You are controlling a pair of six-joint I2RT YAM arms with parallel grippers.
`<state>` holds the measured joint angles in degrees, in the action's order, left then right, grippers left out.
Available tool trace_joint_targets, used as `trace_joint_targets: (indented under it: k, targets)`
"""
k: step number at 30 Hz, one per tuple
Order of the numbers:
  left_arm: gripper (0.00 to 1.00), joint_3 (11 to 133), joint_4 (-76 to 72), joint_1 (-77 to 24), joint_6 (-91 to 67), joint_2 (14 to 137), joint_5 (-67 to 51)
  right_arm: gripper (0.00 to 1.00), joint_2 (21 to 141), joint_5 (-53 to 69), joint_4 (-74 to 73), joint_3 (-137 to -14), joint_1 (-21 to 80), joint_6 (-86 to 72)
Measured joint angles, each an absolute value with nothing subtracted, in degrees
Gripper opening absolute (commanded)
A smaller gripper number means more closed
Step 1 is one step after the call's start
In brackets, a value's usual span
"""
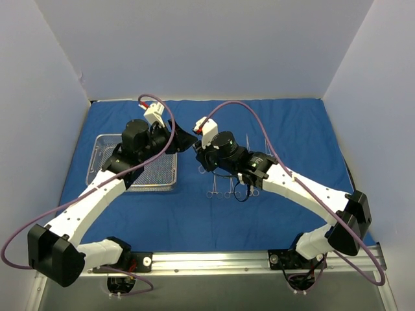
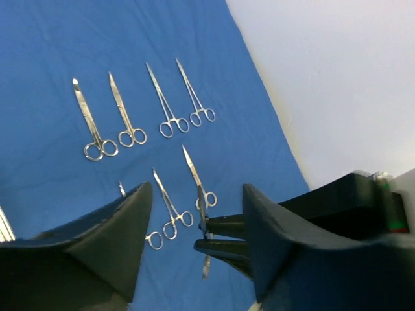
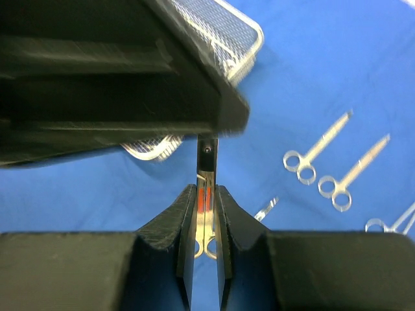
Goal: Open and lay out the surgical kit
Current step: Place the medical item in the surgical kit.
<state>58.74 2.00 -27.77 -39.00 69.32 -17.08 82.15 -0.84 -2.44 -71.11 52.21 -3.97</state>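
The royal-blue cloth wrap (image 1: 292, 129) lies spread flat over the table. The wire-mesh tray (image 1: 97, 139) sits on its left part. Both grippers meet above the cloth just right of the tray. My right gripper (image 3: 206, 189) is shut on a steel ring-handled instrument (image 3: 206, 204), held upright between its pads. My left gripper (image 2: 198, 194) stands open around that instrument (image 2: 203, 210), its fingers clear of it on both sides. Several more instruments (image 2: 133, 116) lie in rows on the cloth (image 2: 78, 39) below.
The laid-out instruments (image 1: 230, 188) lie under the right arm, with more further back (image 1: 249, 139). The tray's rim (image 3: 249, 32) is close behind the left gripper. White walls enclose the table at the back and sides.
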Motion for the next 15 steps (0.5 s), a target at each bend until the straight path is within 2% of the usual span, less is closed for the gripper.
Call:
trace_joint_targets:
  k: [2, 3, 6, 7, 15]
  targets:
    - [0.80, 60.31, 4.25, -27.64, -37.78, 69.30, -15.49, 0.00, 81.69, -2.07, -2.72, -69.49, 51.94, -4.95]
    - [0.89, 61.06, 5.21, -27.57, -37.12, 69.21, -14.57, 0.00, 81.38, -2.52, -3.03, -68.42, 51.62, -5.54]
    - [1.00, 62.81, 8.97, -26.50, -34.98, 68.27, -11.64, 0.00, 80.36, -3.25, -4.14, -64.25, 49.65, -7.99]
    - [0.97, 63.22, 10.33, -25.80, -34.28, 67.81, -10.63, 0.00, 80.01, -3.44, -4.71, -62.61, 48.40, -8.88]
    - [0.94, 64.03, 19.59, -15.00, -28.21, 62.48, -6.61, 0.00, 78.85, -5.91, -9.65, -52.45, 36.10, -14.22]
